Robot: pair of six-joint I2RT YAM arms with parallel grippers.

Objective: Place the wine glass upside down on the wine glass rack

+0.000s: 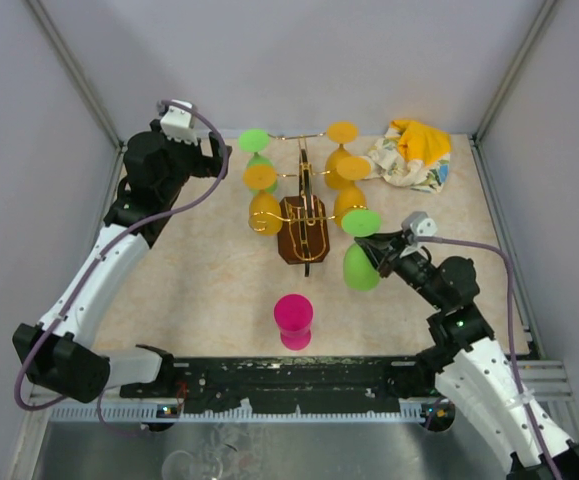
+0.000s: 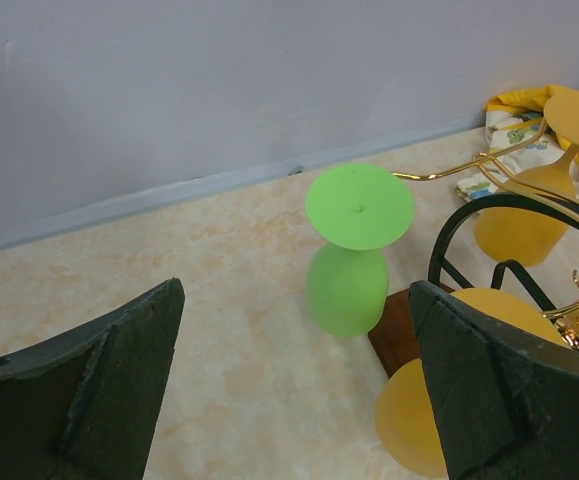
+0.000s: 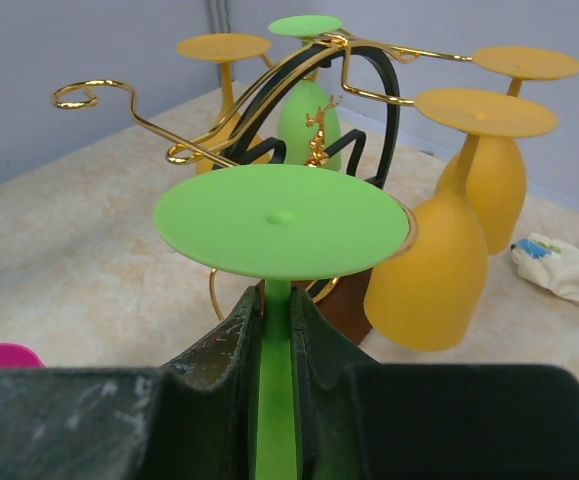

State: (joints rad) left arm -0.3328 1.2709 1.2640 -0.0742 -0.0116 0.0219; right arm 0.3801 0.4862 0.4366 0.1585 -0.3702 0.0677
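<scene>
Over the beige tabletop (image 1: 199, 290), right gripper (image 3: 276, 325) clamps the inverted green wine glass (image 3: 281, 220) by its stem, wine glass rack (image 1: 304, 235) just ahead; hanging step in hand, next move probably calls for sliding the stem along a free arm.

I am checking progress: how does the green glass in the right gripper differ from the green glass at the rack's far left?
The right gripper clamps the near green glass by its stem, right of the rack; the far-left green glass hangs from a rack arm, untouched by any gripper. Both are green, foot up.
</scene>
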